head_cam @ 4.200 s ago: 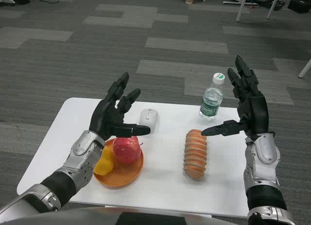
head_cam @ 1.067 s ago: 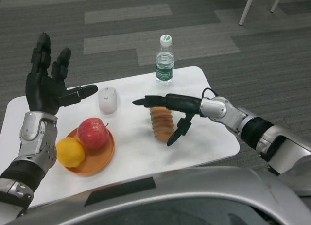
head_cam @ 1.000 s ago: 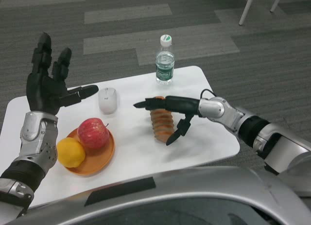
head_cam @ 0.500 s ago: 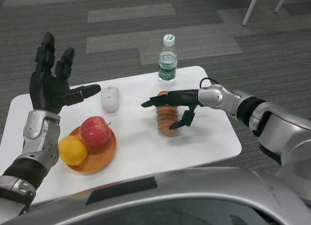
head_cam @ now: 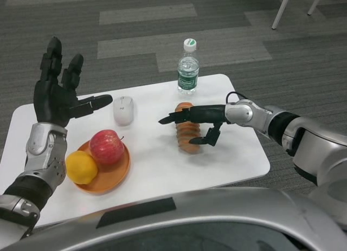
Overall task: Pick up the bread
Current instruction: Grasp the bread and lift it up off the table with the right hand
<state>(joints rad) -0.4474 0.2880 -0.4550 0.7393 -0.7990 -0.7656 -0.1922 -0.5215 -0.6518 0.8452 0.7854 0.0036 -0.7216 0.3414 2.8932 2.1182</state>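
Observation:
The bread [head_cam: 188,138], a ribbed brown loaf, lies on the white table [head_cam: 162,172] right of the middle. My right hand [head_cam: 199,118] reaches over it from the right. Its fingers stretch straight across the loaf's top and point left, while the thumb bends down against the loaf's right side. The loaf rests on the table and its middle is hidden under the fingers. My left hand [head_cam: 57,96] is raised above the table's left end, palm inward, fingers spread, holding nothing.
A water bottle [head_cam: 188,69] stands at the far edge just behind the bread. A white mouse [head_cam: 123,109] lies left of the bread. An orange plate [head_cam: 111,181] near the front left holds a red apple [head_cam: 107,146] and a yellow fruit [head_cam: 81,167].
The view turned and dipped since the earliest frame. My right hand came across over the bread and its thumb has drawn in against the loaf's side. My left hand stays raised.

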